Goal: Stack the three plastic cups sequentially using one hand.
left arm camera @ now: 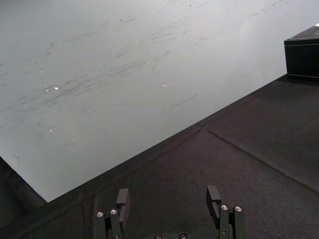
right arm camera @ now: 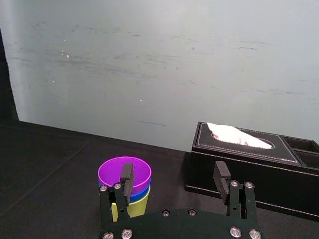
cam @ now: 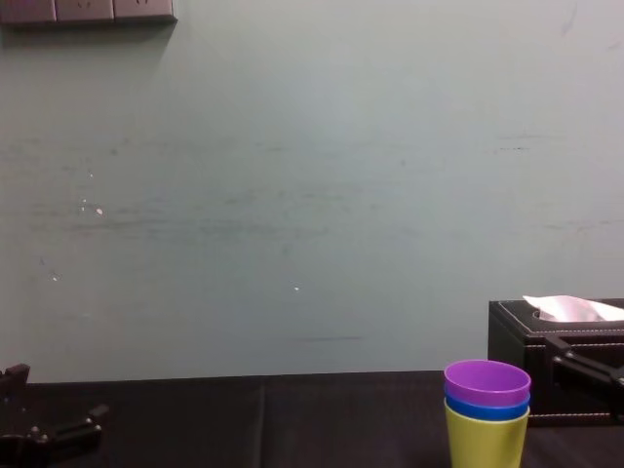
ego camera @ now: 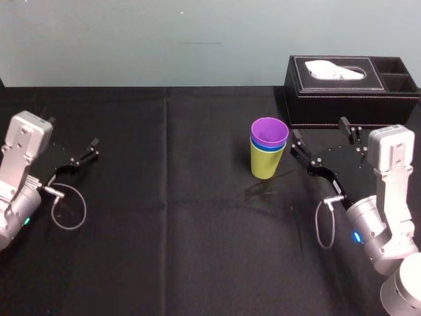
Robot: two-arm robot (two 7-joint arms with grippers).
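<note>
— Nearest the robot?
— Right gripper low over the black-clothed counter, fingers spread and empty, just beside the stack on its right. Left gripper parked well apart near the counter's left edge, likewise spread, holding nothing.
— And the cups?
— Nested already, mid-counter: yellow-green cup at the bottom, blue cup showing as a thin band, purple cup on top. Upright, mouths up, long axis vertical, taper narrowing toward the counter.
— Handling?
— Probably light, thin-walled, smooth plastic; likely to slip or tip under a hard pinch. Best taken gently from the side, across the yellow-green wall below the rims.
— Behind?
— Black tissue box just past the stack to its right, white tissue poking out; then pale wall.
</note>
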